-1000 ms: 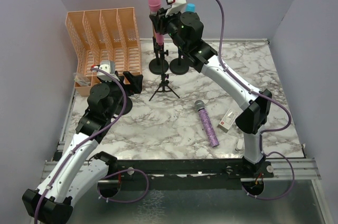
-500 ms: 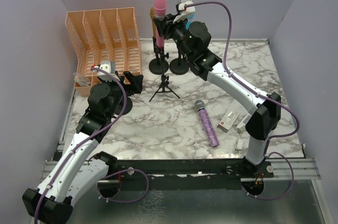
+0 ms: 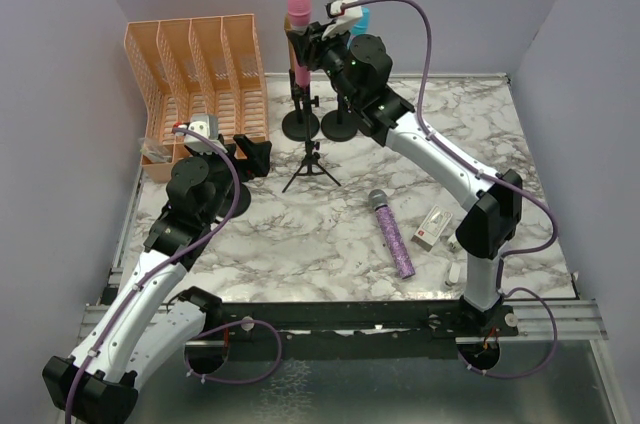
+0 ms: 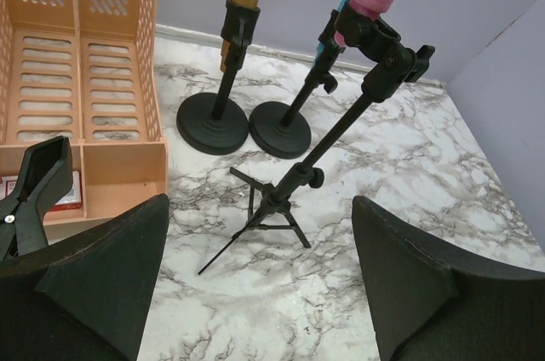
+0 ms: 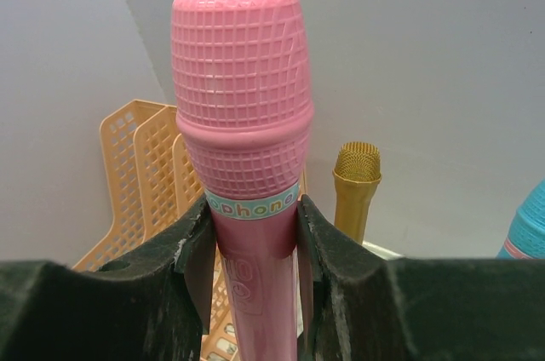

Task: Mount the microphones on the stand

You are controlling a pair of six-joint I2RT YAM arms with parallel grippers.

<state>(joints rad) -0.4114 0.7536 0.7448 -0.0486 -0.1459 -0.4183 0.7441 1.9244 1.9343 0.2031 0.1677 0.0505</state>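
Pink mic (image 5: 243, 123) upright, purple mic (image 3: 393, 234) flat

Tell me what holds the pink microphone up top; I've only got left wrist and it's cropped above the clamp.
Observer: The right pincer is closed on the pink microphone, just under its head.
Operator: Any microphone left to mount?
Observer: The purple microphone lies flat on the table, between the tripod stand and the right arm's base, unheld.
Operator: Anything beside it?
Observer: A small white-and-red box, to its right, not touching.
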